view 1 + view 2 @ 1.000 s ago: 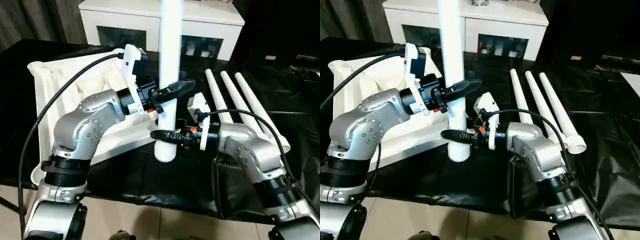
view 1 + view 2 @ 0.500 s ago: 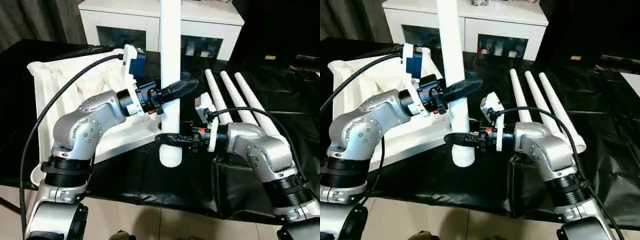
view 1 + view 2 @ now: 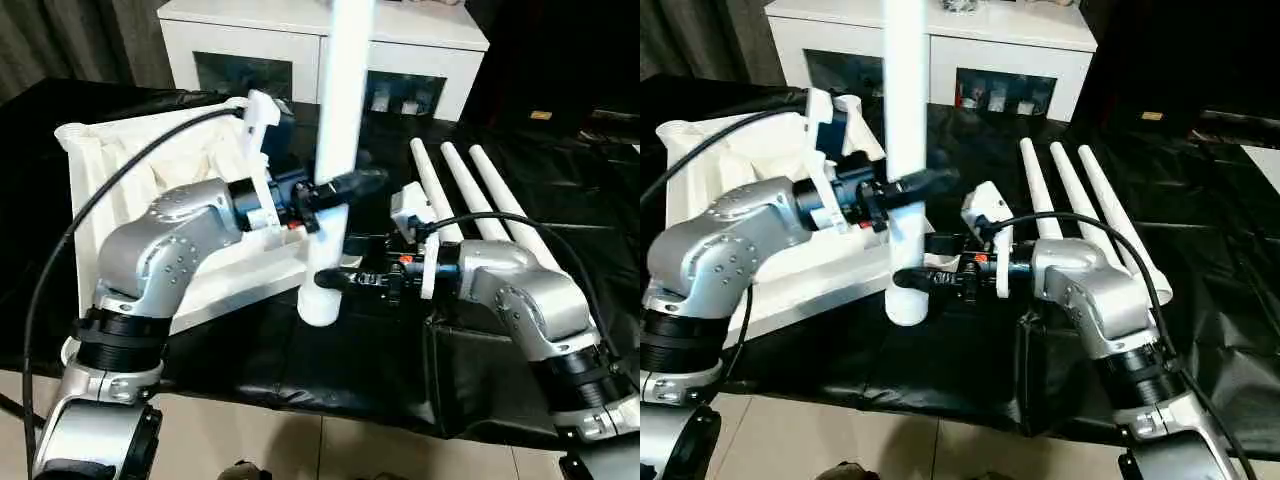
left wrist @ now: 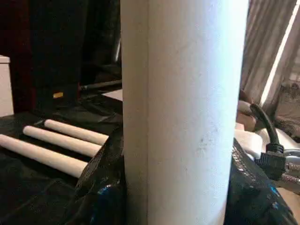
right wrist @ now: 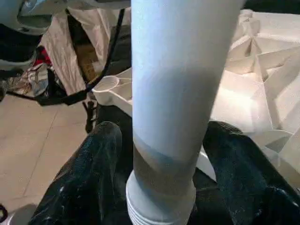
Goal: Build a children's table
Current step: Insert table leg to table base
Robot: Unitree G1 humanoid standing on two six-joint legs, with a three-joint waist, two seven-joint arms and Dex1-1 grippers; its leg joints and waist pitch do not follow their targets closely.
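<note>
Held leg point(image 3: 338, 150): white tapered tube, near upright, slight tilt; wide threaded end down at table front edge, top runs out of frame.
L gripper point(image 3: 345, 185): clamped on held leg abt mid-height; 1 black finger across front of tube, other behind. L wrist view: dark fingers point(image 4: 101, 187) hug tube on both sides.
R gripper point(image 3: 335, 277): at lower part of held leg, just above threaded end. R wrist view: fingers point(image 5: 91, 173) stand either side of tube w/ gaps showing, so spread, not gripping.
Table top point(image 3: 105, 185): white plastic, upside down, ribbed underside up, on robot's L side of work surface, behind L forearm; round corner socket point(image 5: 107, 84) near held leg's lower end.
Spare legs point(image 3: 470, 205): 3 white tubes lying side by side on robot's R, narrow ends away from robot, just beyond R arm; apart from held leg.
Work surface point(image 3: 330, 360): black sheet over table, wrinkled.
Cabinet point(image 3: 260, 45): white, glass doors, behind work surface.
Floor point(image 3: 840, 430): light tiles in front of table.
</note>
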